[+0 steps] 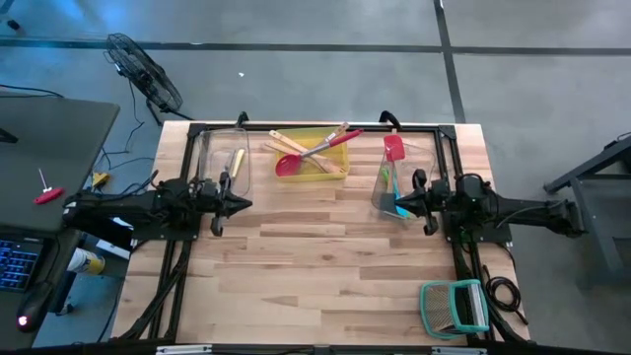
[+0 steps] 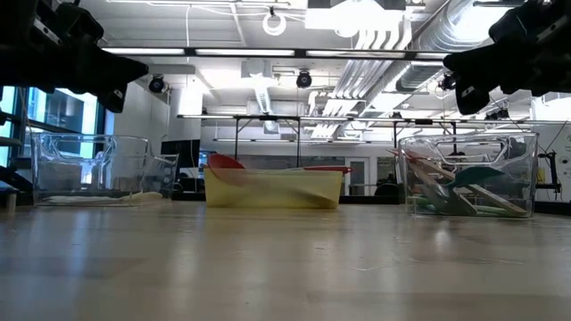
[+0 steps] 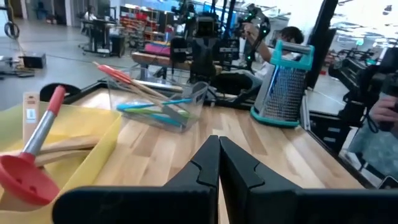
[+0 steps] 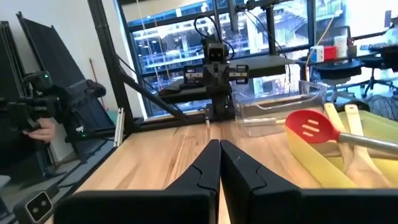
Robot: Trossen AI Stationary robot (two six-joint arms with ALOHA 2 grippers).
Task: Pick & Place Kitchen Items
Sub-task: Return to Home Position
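The yellow tray (image 1: 340, 169) at the table's far middle holds a red slotted spoon (image 4: 311, 127) and wooden spoons (image 1: 296, 141). The left clear bin (image 1: 206, 158) holds a yellow-handled knife (image 1: 236, 161). In the right clear bin (image 1: 380, 200), a red spatula (image 1: 394, 149) and blue and green utensils (image 1: 392, 187) lean on the walls. My left gripper (image 1: 240, 204) hovers shut near the left bin. My right gripper (image 1: 399, 208) hovers shut beside the right bin. In the low view both grippers (image 2: 120, 76) (image 2: 459, 76) hang well above the table.
A teal-framed grater rack (image 1: 455, 307) lies at the table's near right corner. A black frame rims the table's far edge (image 1: 315, 126). Bare wood (image 1: 315, 256) stretches between and in front of the arms. A person's hand (image 3: 380, 112) shows beyond the table.
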